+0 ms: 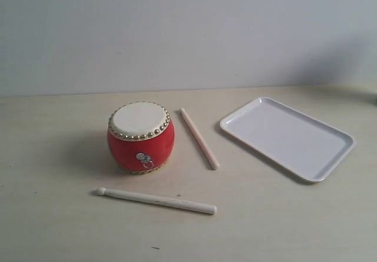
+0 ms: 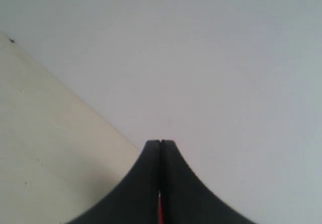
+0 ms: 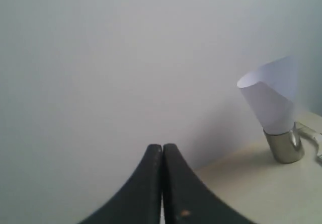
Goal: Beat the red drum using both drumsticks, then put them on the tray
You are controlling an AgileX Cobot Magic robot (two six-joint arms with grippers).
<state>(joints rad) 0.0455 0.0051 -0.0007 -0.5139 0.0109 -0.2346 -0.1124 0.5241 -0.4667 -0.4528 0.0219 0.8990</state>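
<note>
- Exterior view is showing the drum (image 1: 140, 137) sitting upright left of centre, skin facing up, ready for beating.
- One stick (image 1: 199, 138) is lying just right of the drum, slanting toward the lower right and not touching it.
- The other stick (image 1: 156, 200) is stretching across the lower middle, below the drum, rounded tip pointing left.
- Over on the right, the tray (image 1: 288, 137) is waiting bare, well apart from both sticks. I'd say it is being kept off the drumming spot.
- No arm is showing here, and nothing is being held.
- Left wrist view: the left gripper (image 2: 160, 144) is facing the wall, fingers pressed together and empty.
- Right wrist view: the right gripper (image 3: 162, 147) is doing the same, fingers together with nothing between them, a paper cone (image 3: 271, 100) standing ahead.
- Judging by this, the task is not yet begun. The sticks are lying one beside the drum and one below it, likely one per arm.
</note>
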